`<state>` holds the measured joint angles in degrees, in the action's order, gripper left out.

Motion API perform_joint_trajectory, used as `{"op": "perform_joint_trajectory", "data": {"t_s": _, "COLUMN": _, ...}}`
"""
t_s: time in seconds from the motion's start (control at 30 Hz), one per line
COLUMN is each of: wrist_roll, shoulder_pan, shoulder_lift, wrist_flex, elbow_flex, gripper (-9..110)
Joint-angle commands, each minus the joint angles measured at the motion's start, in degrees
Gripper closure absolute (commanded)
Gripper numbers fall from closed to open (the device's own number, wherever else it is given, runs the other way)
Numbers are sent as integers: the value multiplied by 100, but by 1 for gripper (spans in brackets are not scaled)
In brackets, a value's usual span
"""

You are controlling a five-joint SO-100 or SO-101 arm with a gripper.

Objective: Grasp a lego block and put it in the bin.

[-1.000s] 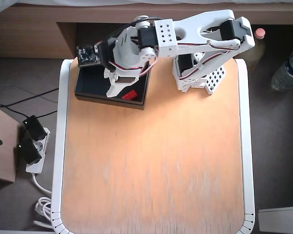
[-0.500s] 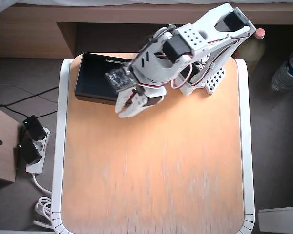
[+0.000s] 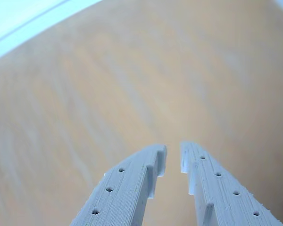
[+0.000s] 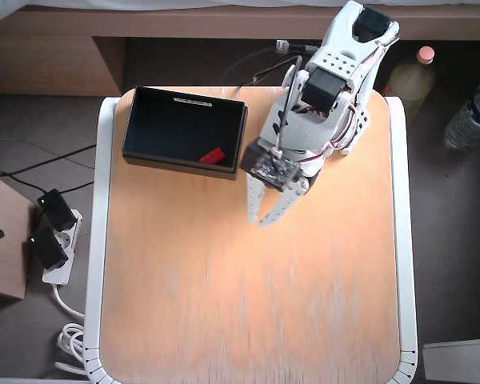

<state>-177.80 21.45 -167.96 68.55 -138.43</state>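
In the overhead view the lego block (image 4: pixel 213 155), a small red brick, lies inside the bin (image 4: pixel 146 155), near its front right corner. The bin is a shallow black tray at the table's back left, with a white label strip on its far rim. My gripper (image 4: pixel 259 222) hangs over bare wood just right of the bin and in front of it, apart from both. The wrist view shows my gripper (image 3: pixel 173 155) with a narrow gap between the white fingers (image 3: pixel 132 183) and only tabletop behind them. Neither the bin nor the block appears in the wrist view.
The wooden table (image 4: pixel 248 304) has a raised white rim (image 4: pixel 101 240). The arm's base (image 4: pixel 346 128) stands at the back right. Two bottles (image 4: pixel 469 116) stand off the table to the right. A power strip (image 4: pixel 56 240) with cables lies on the floor at left.
The arm has swung right, from over the bin to over bare table. The red block stays in the bin, free of the gripper.
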Motion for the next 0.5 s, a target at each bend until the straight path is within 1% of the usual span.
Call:
{"op": "perform_joint_trajectory", "data": {"t_s": 0.0, "wrist_roll": -97, "shoulder_pan": -519, "shoulder_lift": -888, "wrist_flex": -167, "elbow_flex": -519, "gripper": 101}}
{"op": "perform_joint_trajectory", "data": {"t_s": 0.13, "wrist_roll": -88, "shoulder_pan": -940, "shoulder_lift": -1582, "wrist_flex": -167, "elbow_flex": -1318, "gripper": 101}}
{"op": "perform_joint_trajectory", "data": {"t_s": 0.47, "wrist_roll": 167, "shoulder_pan": -1740, "shoulder_lift": -2092, "wrist_flex": -167, "elbow_flex": -2584, "gripper": 101}}
